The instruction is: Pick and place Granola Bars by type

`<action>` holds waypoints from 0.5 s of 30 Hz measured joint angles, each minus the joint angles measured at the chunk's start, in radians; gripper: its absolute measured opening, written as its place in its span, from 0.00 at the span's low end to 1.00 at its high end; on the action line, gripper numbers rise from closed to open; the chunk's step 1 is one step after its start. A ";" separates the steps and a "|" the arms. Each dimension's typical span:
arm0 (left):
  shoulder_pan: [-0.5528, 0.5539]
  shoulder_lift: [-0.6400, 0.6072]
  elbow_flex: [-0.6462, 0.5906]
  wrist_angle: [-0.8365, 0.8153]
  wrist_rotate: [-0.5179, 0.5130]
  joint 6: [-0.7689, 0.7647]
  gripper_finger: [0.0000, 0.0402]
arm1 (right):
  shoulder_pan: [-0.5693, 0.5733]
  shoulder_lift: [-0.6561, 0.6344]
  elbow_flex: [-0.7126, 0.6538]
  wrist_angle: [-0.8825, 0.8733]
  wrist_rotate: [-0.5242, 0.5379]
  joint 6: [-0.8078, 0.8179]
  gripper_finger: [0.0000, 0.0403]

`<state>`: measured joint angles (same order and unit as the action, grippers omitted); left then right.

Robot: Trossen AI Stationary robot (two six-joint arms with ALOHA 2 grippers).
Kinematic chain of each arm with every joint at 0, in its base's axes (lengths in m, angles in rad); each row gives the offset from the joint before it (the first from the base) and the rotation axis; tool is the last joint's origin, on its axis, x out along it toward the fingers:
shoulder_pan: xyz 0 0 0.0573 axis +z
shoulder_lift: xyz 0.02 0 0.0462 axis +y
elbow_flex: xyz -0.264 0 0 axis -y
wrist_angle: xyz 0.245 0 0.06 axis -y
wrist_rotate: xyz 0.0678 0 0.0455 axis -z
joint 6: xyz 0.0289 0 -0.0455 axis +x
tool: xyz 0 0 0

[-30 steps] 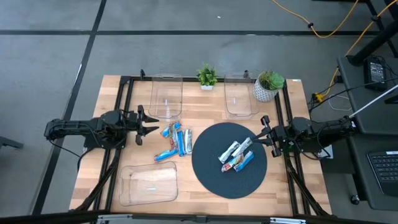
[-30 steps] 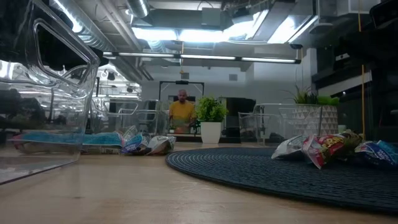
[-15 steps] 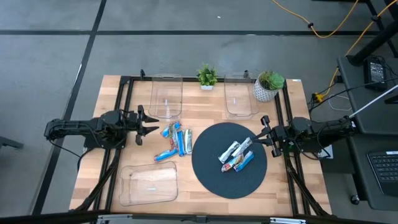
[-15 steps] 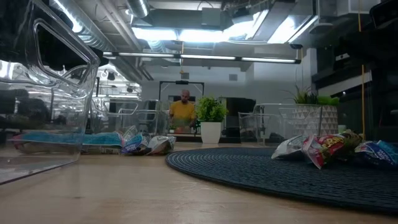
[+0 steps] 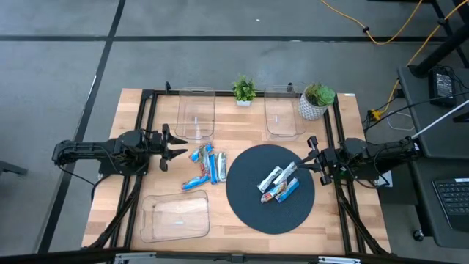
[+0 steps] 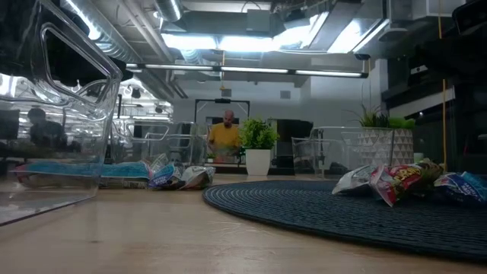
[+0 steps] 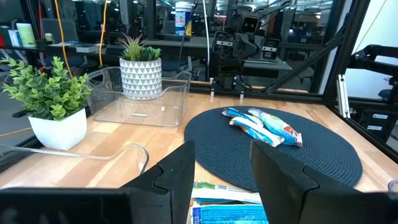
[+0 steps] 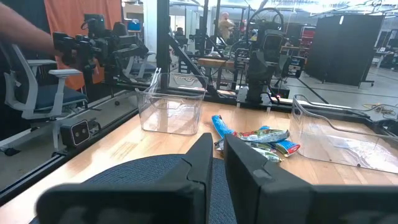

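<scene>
Two heaps of granola bars show. One heap [image 5: 207,165] of blue, silver-white and other wrappers lies on the bare wood left of the dark round mat [image 5: 270,213]. The other heap [image 5: 281,183] lies on the mat. My left gripper [image 5: 183,152] hovers open just left of the wood heap, whose bars [image 7: 227,202] lie just past its fingers, with the mat heap [image 7: 264,124] beyond. My right gripper [image 5: 302,160] sits slightly open at the mat's right edge. It points across the mat toward the wood heap [image 8: 255,137].
Two clear trays [image 5: 196,114] [image 5: 284,111] stand along the far edge, and a third tray [image 5: 174,217] sits near-left. Two potted plants [image 5: 244,90] [image 5: 316,99] flank the far-right tray. A black frame [image 5: 146,132] borders the table. A person shows far behind in the low view.
</scene>
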<state>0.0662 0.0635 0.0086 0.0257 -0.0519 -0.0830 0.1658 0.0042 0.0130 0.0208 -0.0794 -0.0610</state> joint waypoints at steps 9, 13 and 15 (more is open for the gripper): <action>0.000 0.000 0.000 0.017 -0.053 0.000 0.37 | 0.000 0.000 0.000 0.000 0.000 0.000 0.11; 0.000 0.000 0.000 0.031 -0.063 0.000 0.37 | 0.000 0.000 0.000 0.000 0.000 0.000 0.11; 0.000 0.000 0.000 0.031 -0.062 0.000 0.37 | 0.000 0.000 0.000 0.000 0.000 0.000 0.11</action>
<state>0.0665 0.0635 0.0086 0.0566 -0.1135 -0.0830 0.1660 0.0041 0.0132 0.0207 -0.0795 -0.0610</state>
